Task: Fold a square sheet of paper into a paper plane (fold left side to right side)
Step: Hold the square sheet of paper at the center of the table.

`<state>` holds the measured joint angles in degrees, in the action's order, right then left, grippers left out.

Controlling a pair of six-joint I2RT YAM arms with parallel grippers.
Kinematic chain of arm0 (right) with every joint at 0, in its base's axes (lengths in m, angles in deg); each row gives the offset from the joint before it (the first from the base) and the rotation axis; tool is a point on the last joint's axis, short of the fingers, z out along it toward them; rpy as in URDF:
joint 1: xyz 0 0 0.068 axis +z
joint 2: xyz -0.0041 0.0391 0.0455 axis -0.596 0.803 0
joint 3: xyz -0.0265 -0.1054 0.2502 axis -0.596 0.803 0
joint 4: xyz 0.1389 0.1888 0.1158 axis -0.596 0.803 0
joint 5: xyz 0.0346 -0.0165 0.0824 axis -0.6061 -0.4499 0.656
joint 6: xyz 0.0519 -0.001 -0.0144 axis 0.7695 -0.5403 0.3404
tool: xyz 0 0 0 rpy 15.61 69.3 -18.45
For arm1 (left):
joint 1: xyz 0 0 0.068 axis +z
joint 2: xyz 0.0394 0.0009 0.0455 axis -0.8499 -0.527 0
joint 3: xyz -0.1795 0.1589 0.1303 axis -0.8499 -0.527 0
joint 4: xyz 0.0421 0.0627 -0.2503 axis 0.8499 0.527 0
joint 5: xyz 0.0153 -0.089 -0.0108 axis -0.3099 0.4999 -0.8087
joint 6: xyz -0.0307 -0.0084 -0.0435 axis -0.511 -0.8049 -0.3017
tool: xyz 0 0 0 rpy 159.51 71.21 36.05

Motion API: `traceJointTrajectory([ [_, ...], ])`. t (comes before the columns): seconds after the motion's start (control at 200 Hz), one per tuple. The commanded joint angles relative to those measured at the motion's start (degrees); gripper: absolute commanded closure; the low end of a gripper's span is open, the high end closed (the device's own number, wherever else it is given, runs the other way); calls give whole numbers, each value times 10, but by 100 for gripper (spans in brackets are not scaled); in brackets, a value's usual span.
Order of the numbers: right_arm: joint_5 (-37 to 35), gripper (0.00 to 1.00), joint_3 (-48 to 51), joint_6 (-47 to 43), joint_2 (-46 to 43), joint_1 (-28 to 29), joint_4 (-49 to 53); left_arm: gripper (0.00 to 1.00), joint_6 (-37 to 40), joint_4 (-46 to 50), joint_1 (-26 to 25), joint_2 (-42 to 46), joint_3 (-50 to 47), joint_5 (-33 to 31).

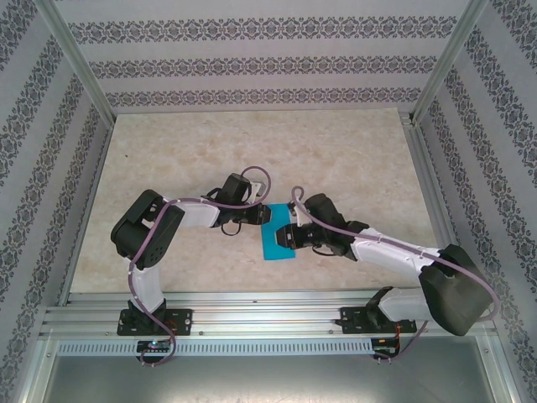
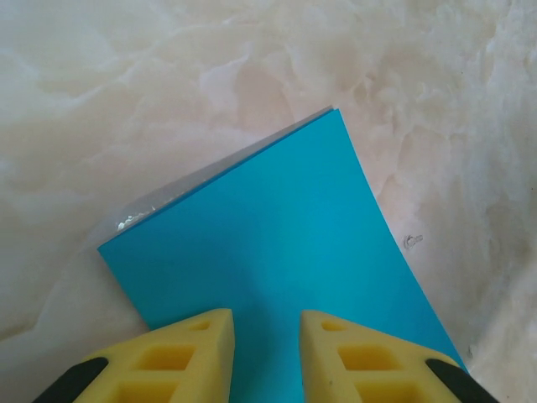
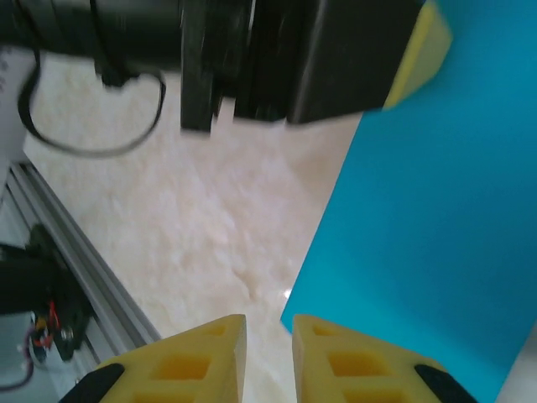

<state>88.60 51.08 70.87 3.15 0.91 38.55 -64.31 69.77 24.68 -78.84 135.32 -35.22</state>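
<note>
On the left of the top view, the white and black left arm [image 1: 197, 210] is reaching from the near edge toward the middle of the pale, marbled beige bench [image 1: 168, 168]. The left tool [image 1: 263, 217] is hanging at the far left corner of the thin, bright cyan-blue sheet of paper [image 1: 277, 250].

In the left wrist view, the left tool [image 2: 267, 357] is showing its 2 yellow fingers [image 2: 185, 353] apart, released. The blue sheet of paper [image 2: 277, 252] is lying flat on the bench [image 2: 126, 84] and passing under the gap. I cannot tell if the fingers are touching it. Along the sheet's upper left edge a thin pale strip of a lower layer is peeking out.

The sheet is lying near the middle of the bench, between the 2 tools, and from above it is looking longer than it is wide.

On the right, the right arm [image 1: 394, 250] is stretching in, held above the bench. The right tool [image 1: 284, 237] is standing over the sheet's right side. In the right wrist view, the right tool [image 3: 268, 357] is also released, with a narrow gap and only bare bench [image 3: 210, 218] between its fingers. The sheet of paper [image 3: 436, 235] is lying just beside them, to the right. A yellow finger of the left tool [image 3: 424, 46] is resting over the sheet's far edge. A grey aluminium rail [image 3: 75, 260] is running along the left.
</note>
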Motion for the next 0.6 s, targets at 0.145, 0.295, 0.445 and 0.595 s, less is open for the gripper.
traceJointTrajectory([
  [0.145, -11, 81, -74, 38, 139, -85, -84, 71, 18, 25, -9, -31, 1, -37],
  [0.295, -2, 81, -144, 40, 232, -95, -81, 71, 16, 26, -12, -32, 6, -36],
  [0.445, -16, 82, -188, 46, 298, -97, -66, 71, 18, 29, -12, -32, 8, -36],
  [0.595, -34, 82, -207, 49, 335, -96, -40, 71, 20, 28, -13, -25, 8, -34],
])
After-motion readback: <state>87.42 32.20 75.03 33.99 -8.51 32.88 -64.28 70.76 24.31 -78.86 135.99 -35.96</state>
